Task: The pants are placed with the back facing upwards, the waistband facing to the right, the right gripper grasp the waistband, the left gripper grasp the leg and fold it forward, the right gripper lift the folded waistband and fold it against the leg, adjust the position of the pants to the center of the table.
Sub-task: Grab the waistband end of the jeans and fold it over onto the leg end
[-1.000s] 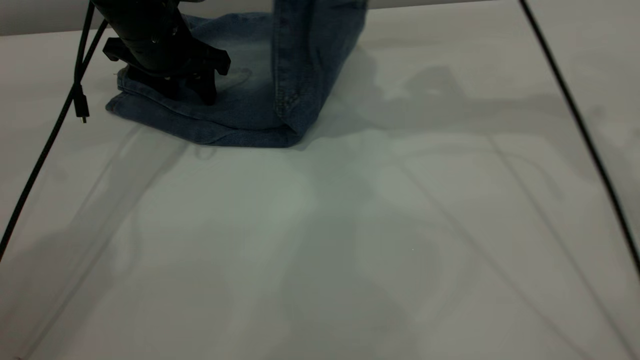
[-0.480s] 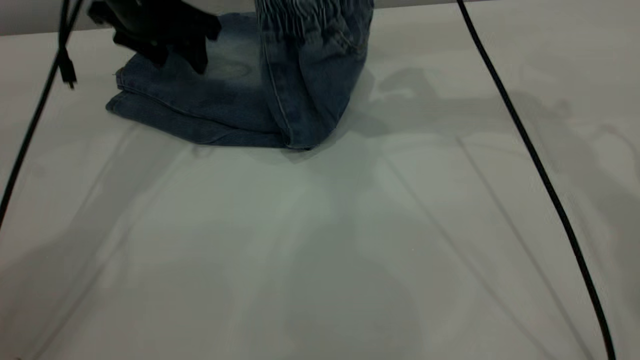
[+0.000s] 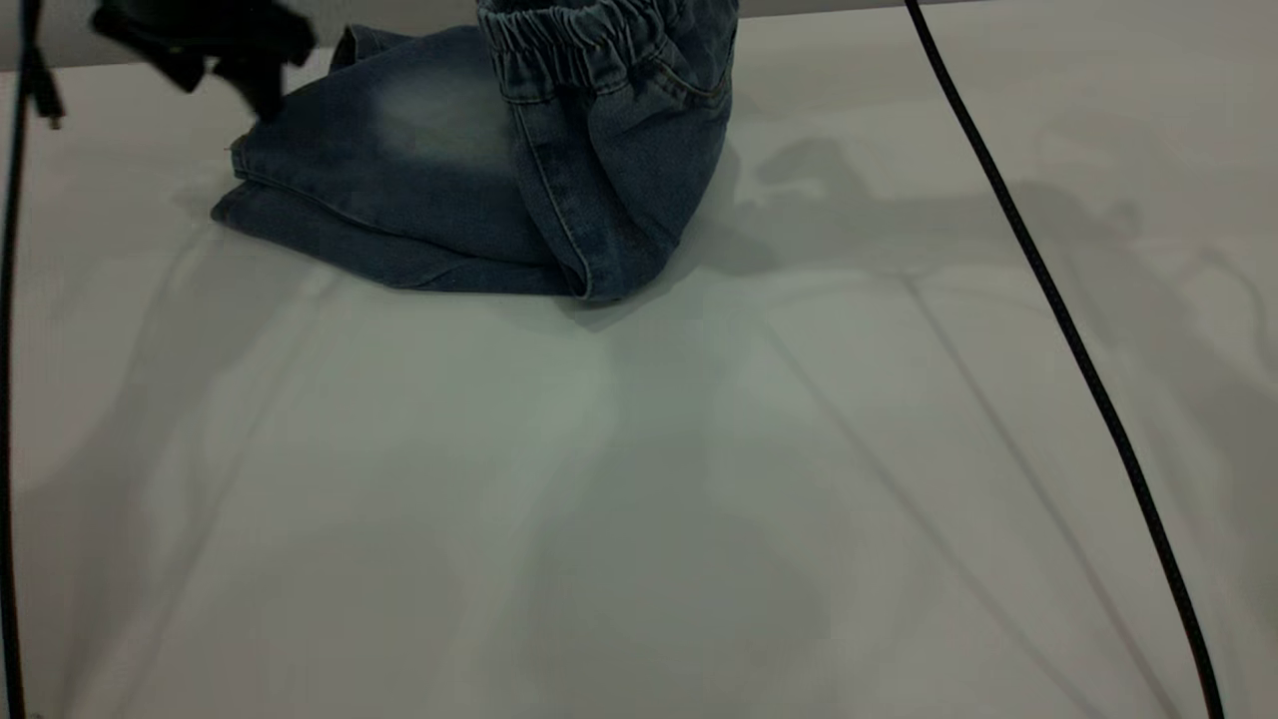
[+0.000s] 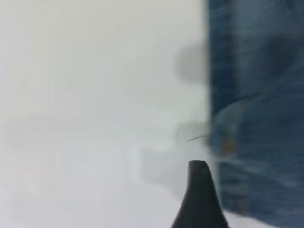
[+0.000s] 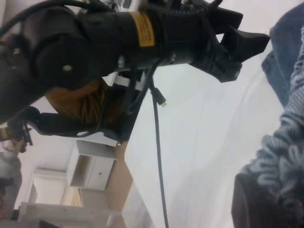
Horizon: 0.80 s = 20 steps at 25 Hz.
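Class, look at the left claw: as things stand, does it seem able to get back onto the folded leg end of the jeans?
Probably yes. The left claw hangs just above the leg end of the jeans, nothing between them. The raised waistband lies off to the right.

one pants (image 3: 469, 180), two cables (image 3: 1058, 320), seemingly
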Motion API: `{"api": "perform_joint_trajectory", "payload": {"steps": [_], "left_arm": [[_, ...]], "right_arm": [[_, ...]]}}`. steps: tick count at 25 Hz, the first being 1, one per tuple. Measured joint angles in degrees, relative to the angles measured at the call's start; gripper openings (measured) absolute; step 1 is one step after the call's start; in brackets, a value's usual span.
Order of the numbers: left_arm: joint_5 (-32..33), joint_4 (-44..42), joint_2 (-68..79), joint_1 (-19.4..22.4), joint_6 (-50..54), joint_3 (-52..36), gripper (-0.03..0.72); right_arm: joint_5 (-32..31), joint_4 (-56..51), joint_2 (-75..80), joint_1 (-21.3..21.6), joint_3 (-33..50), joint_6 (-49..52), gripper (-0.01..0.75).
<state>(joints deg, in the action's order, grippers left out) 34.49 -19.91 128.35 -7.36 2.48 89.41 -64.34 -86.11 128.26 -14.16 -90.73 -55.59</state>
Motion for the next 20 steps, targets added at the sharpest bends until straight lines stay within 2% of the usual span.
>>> {"api": "perform_joint_trajectory", "payload": {"steps": [3,7,20], "left_arm": [[-0.4,-0.1,2.1,1.6,-0.5,0.0,0.477],[-2.8,0.4,5.0,1.4,-0.5,0.0,0.477],[-3.5,0.9,7.1,1.4,-0.5,0.1,0.477]], "right_arm": [[0.3,0.0,0.0,-0.8,0.0,-0.2,0.028],[0.3,-0.5,0.0,-1.3,-0.9,-0.1,0.028],[0.3,-1.5,2.2,-4.3,-8.2,4.5,0.028]]}}
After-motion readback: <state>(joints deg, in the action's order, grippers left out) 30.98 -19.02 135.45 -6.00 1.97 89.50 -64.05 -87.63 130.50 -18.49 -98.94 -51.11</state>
